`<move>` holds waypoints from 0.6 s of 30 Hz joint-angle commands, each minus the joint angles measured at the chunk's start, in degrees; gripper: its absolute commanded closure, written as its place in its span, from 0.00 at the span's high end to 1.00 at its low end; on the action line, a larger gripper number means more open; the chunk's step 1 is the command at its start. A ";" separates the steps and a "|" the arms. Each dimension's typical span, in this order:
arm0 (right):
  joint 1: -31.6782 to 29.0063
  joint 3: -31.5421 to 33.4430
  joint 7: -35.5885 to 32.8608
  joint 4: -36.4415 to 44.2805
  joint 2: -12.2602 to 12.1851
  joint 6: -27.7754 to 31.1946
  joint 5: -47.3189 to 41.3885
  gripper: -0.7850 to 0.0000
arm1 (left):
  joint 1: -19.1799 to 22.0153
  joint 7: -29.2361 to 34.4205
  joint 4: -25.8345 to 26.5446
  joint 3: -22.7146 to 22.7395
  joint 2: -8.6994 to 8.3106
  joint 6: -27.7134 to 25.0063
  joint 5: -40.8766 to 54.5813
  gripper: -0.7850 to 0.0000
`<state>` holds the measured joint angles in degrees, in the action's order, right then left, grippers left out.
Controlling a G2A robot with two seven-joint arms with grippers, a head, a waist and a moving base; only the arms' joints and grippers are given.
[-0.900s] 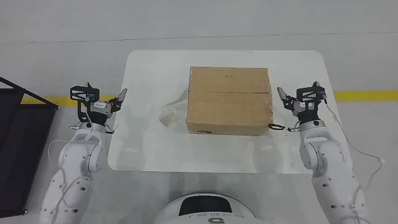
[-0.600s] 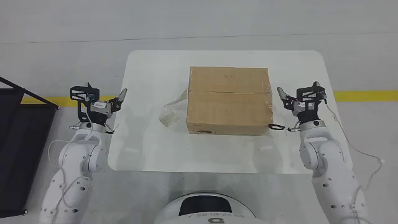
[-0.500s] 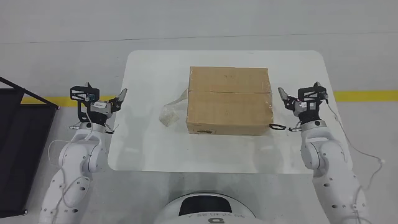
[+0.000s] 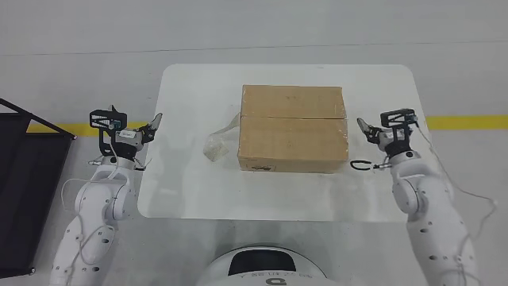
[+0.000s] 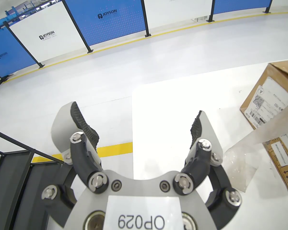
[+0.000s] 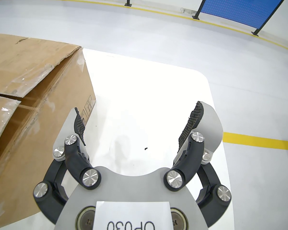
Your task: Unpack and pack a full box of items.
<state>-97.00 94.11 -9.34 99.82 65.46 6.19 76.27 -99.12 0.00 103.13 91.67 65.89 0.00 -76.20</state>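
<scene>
White, round-cornered tabletop (image 4: 190,195), standing on a pale grey floor, is recorded as the work surface. At its middle a brown cardboard box (image 4: 292,127) is found upright, its top flaps folded down and not yet opened. Its long axis is seen to run across the tabletop from one arm's side to the other. The seam between the flaps lies along that axis, and a short end is presented to each arm.

The left end effector (image 5: 136,108) is held spread and empty at the left edge, well apart from the box. A crumpled clear plastic wrap (image 4: 218,144) lies between them and appears to touch the box's left end. The right end effector (image 6: 137,106) is likewise spread and empty, just beside the right short end, where a flap edge is seen slightly lifted.

The right arm is judged the nearer, and that lifted edge the likely point of entry for unpacking.
</scene>
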 commanded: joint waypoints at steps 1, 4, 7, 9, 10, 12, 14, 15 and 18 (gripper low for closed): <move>0.68 -0.75 -0.82 -0.23 0.06 0.13 0.36 1.00 | 0.00 0.00 0.00 0.00 0.00 0.00 0.00 1.00; 1.85 -1.25 -3.06 -0.74 0.03 3.38 -1.53 1.00 | 0.00 0.00 0.00 0.00 0.00 0.00 0.00 1.00; 2.92 0.35 -6.28 -0.94 -0.20 9.72 -8.34 1.00 | 0.00 0.00 0.00 0.00 0.00 0.00 0.00 1.00; 3.15 2.49 -9.05 -1.12 -0.56 15.48 -13.80 1.00 | 0.00 0.00 0.00 0.00 0.00 0.00 0.00 1.00; 3.15 3.44 -10.82 -1.31 -0.79 19.57 -17.36 1.00 | 0.00 0.00 0.00 0.00 0.00 0.00 0.00 1.00; 3.55 5.82 -14.96 -2.42 -1.34 26.61 -24.38 1.00 | 0.00 0.00 0.00 0.00 0.00 0.00 0.00 1.00; 4.17 7.66 -19.82 -3.80 -1.95 32.74 -31.07 1.00 | 0.00 0.00 0.00 0.00 0.00 0.00 0.00 1.00; 4.48 8.38 -22.16 -4.43 -2.27 35.55 -34.13 1.00 | 0.00 0.00 0.00 0.00 0.00 0.00 0.00 1.00; 4.93 9.78 -28.31 -5.71 -3.20 41.55 -40.05 1.00 | 0.00 0.00 0.00 0.00 0.00 0.00 0.00 1.00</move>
<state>-92.13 103.66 -35.46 94.33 62.51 45.73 38.25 -99.12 0.00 103.13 91.67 65.89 0.00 -76.20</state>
